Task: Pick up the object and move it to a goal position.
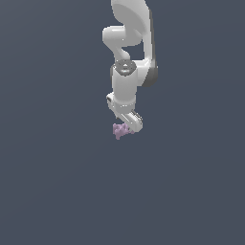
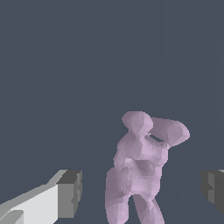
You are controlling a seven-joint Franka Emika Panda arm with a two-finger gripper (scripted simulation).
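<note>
Object (image 2: 138, 168) sits between the gripper (image 2: 142, 190) fingers, touching neither.

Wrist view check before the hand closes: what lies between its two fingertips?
The lilac object stands in the gap between the fingers, with bare floor showing either side of it; neither pad touches it. The wrist view shows this.

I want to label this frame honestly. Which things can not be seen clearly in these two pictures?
- Exterior view: the purple object is very small, and the gripper overlaps it, so any contact cannot be judged.
- Wrist view: the object is cut off by the picture's edge; one finger pad shows, the other is partly out of frame.
- No goal marker shows in either view.
- The arm's base lies outside the exterior view.
</note>
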